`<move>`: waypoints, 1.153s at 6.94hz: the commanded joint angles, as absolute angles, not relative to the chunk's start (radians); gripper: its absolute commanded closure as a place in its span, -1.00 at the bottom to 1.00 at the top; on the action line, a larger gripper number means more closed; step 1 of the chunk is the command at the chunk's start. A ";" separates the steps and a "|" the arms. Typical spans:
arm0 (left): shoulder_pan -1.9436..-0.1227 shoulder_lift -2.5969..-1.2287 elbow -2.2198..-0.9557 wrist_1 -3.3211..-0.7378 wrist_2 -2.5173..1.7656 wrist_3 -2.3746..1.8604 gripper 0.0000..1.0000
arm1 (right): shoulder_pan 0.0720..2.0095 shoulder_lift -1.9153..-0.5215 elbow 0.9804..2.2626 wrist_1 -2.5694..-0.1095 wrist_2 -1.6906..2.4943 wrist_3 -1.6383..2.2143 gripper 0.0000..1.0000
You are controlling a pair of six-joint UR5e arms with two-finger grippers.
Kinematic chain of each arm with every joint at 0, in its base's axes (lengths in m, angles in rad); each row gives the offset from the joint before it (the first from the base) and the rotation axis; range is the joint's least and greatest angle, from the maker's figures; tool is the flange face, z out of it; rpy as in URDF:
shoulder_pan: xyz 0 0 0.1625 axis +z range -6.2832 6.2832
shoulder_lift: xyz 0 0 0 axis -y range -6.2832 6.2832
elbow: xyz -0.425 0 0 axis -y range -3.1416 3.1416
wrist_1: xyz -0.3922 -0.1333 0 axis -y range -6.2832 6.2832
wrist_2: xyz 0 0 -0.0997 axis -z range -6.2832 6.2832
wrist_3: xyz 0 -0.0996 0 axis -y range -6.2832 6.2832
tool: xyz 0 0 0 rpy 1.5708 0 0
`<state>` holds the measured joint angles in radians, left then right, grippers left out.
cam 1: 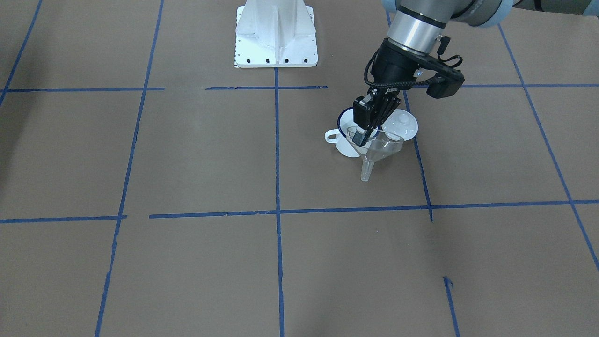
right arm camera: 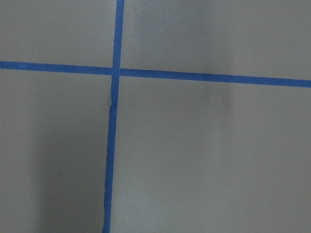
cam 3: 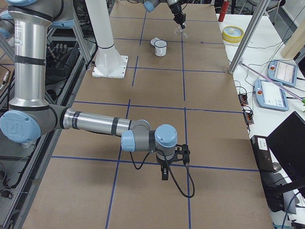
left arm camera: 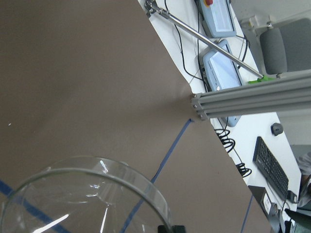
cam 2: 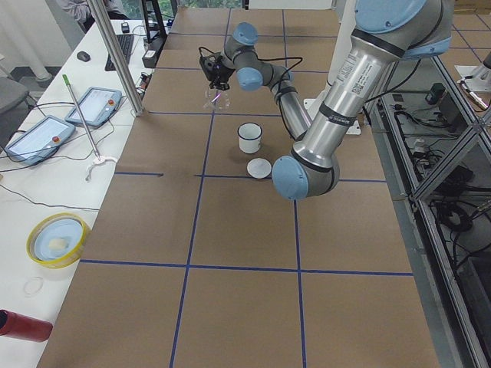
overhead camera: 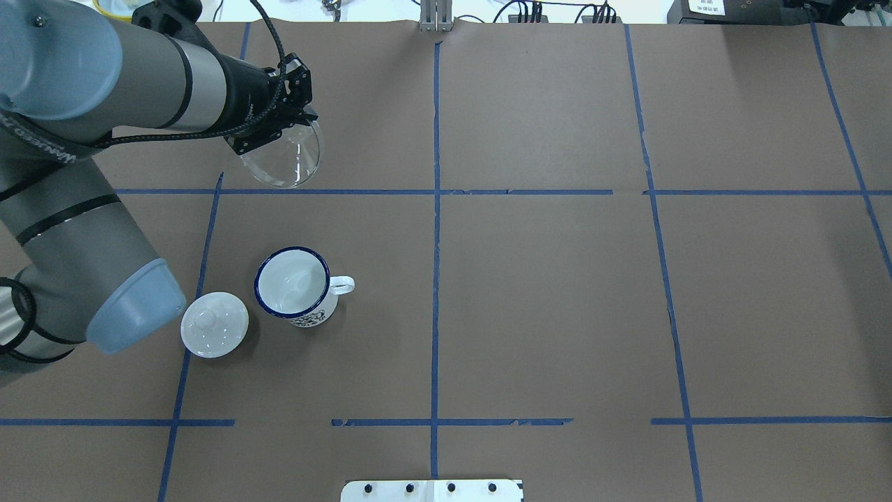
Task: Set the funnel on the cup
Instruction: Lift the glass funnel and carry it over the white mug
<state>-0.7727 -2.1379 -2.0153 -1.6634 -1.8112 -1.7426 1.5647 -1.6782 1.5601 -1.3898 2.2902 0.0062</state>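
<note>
left gripper (cam 1: 360, 135) clamped on the funnel (cam 1: 380, 146) rim; bowl hangs just under its fingers, spout down, above the table. cup (overhead camera: 293, 282) sits well apart, robot-ward of the gripper. funnel likely light, stiff and slick, so the rim pinch suits it. right gripper (cam 3: 164, 172): open and empty.

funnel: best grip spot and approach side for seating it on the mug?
Pinch the funnel by its bowl rim from above, one finger inside, one outside, as the left gripper does. The bowl opens upward and the spout hangs clear below, free to drop into the cup.
</note>
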 commanded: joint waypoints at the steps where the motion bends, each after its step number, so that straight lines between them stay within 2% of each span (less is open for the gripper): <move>1: -0.750 -2.235 -2.060 -1.259 -1.899 -1.426 1.00 | 1.565 -1.678 1.562 -1.390 2.290 0.006 -1.00; 2: -0.746 -2.273 -2.051 -1.147 -1.937 -1.296 1.00 | 1.565 -1.678 1.560 -1.390 2.290 0.006 -1.00; 4: -0.744 -2.302 -1.938 -1.109 -1.992 -1.105 1.00 | 1.565 -1.678 1.560 -1.390 2.290 0.006 -1.00; 8: -0.658 -2.284 -1.919 -1.115 -2.000 -1.046 1.00 | 1.565 -1.678 1.560 -1.390 2.290 0.006 -1.00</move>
<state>-0.6713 -2.2869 -1.9155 -1.1156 -1.9982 -1.0499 1.5647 -1.6782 1.5601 -1.3898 2.2902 0.0061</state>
